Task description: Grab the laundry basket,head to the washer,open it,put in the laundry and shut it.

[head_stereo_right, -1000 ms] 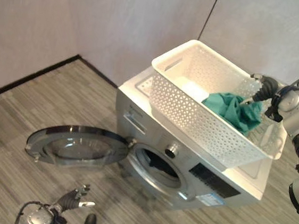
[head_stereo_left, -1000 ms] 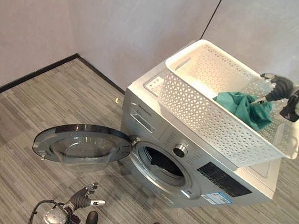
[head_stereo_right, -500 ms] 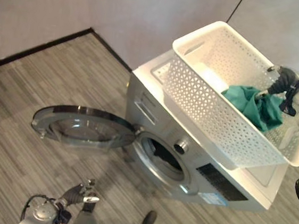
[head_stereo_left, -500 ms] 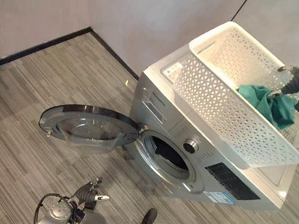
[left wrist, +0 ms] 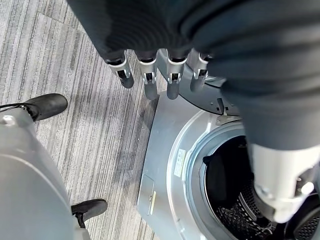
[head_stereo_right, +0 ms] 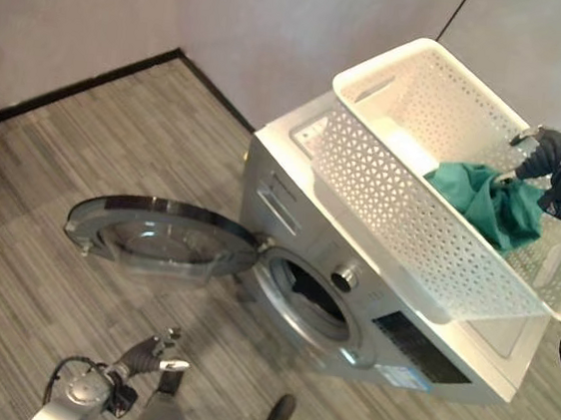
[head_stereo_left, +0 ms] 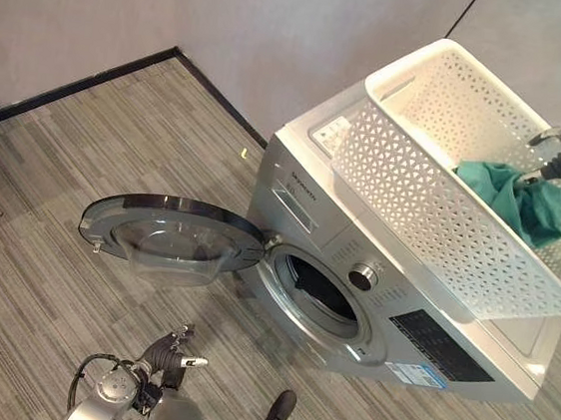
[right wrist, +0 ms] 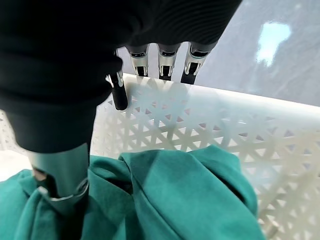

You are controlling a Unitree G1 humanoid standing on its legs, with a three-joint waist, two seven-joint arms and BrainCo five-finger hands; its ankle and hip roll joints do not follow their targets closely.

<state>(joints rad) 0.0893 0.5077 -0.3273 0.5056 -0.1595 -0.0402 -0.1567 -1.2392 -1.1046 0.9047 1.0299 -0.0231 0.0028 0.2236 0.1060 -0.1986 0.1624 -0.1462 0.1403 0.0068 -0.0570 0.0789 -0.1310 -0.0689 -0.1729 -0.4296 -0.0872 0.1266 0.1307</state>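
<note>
Nearest the robot, the left hand (head_stereo_left: 173, 357) hangs low over the striped grey floor (head_stereo_left: 51, 196), in front of the washer; in its wrist view the fingers (left wrist: 147, 80) run out straight and loose, holding nothing. Just beyond it the washer's round door (head_stereo_left: 169, 239) stands swung fully open to the robot's left, a dark ring round a clear bowl-shaped window, lying almost flat out from its hinge. Past the door is the drum opening (head_stereo_left: 321, 297), dark inside, with perforated metal showing in the left wrist view.

The washer (head_stereo_left: 354, 278) itself is a silver front-loader with a round knob (head_stereo_left: 361, 276) and a dark panel on its face. On its top sits the laundry basket (head_stereo_left: 434, 186), white plastic with walls pierced in a triangle pattern and a slot handle at the far end; it lies lengthwise along the lid, its long side parallel to the front edge.

Inside the basket, toward the robot's right, lies the laundry (head_stereo_right: 487, 202): a teal-green cloth, crumpled in soft folds against the wall. A paler white piece (head_stereo_right: 407, 148) lies on the basket floor further along. The right hand (head_stereo_right: 542, 157) reaches over the basket's rim onto the cloth. In its wrist view the thumb (right wrist: 60, 190) presses down into the green folds while the fingers (right wrist: 162, 57) stay straight above, clear of the cloth. Grey walls (head_stereo_left: 279, 29) stand behind.
</note>
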